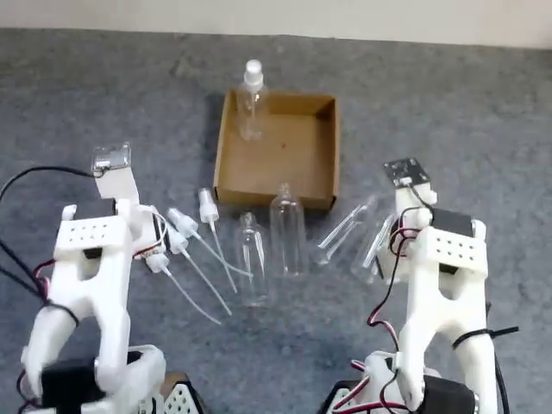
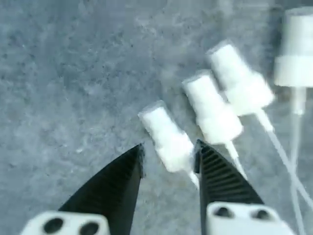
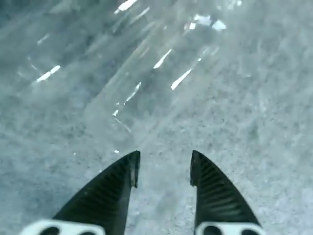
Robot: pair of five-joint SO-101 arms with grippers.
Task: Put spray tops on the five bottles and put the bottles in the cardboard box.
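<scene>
Left gripper (image 2: 169,146) jaws apart, flanking 1 white plastic spray top (image 2: 164,129) near brown cardboard box (image 1: 276,197); right gripper (image 3: 164,153) jaws likewise parted.

Five bottles (image 1: 287,228), one of them capped, four loose spray tops (image 1: 182,222), and one cardboard box (image 1: 226,155).

This looks like a robotics test bench in a lab or a maker's workroom, not a home or a shop. A small white left arm (image 1: 90,259) and right arm (image 1: 444,263), both trailing bare red and black wiring (image 1: 379,310), stand on a table covered in grey felt-like cloth (image 1: 483,103). A plain cardboard box (image 1: 226,147), clear bottles (image 1: 287,228) and loose spray tops (image 1: 181,222) lie laid out like trial pieces, with a pale wall strip (image 1: 345,17) behind
</scene>
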